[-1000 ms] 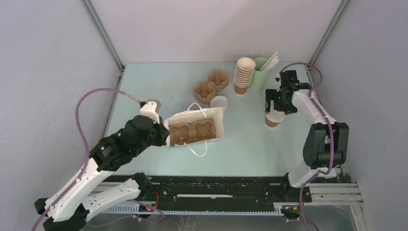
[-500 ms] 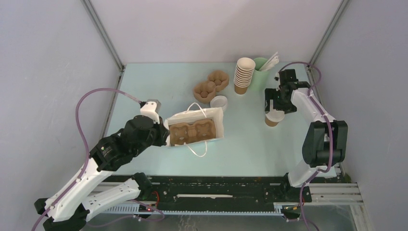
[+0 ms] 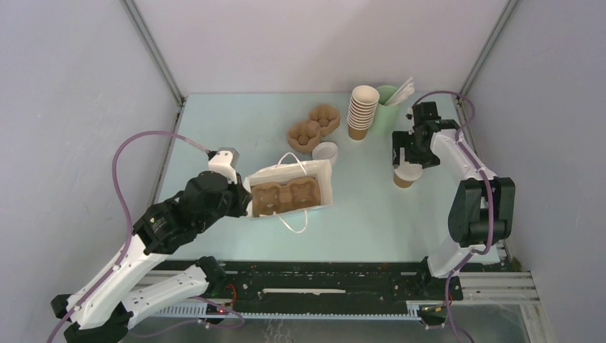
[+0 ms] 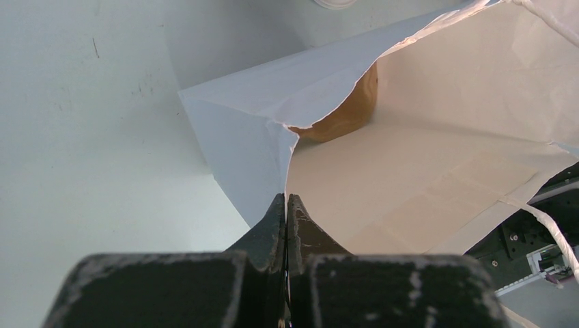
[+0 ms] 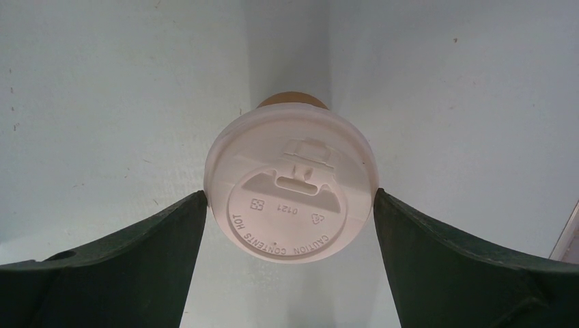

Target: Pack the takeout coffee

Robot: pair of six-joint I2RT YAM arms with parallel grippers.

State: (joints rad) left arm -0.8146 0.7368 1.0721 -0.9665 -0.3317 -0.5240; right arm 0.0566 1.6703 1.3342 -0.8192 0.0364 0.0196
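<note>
A white paper bag (image 4: 437, 171) is pinched by the left gripper (image 4: 287, 205); a white-lidded brown paper cup (image 5: 293, 191) is flanked by the spread right gripper (image 5: 290, 199).

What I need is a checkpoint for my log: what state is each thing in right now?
takeout coffee, upright, lidded, standing on the table.
right gripper, open, fingers flanking the lid.
left gripper, shut on the bag's rim.
paper bag, mouth held open.
cup carrier, inside the bag, wells empty.
cup stack, upright, nested, lidless.
green cup, upright, holding sticks.
</note>
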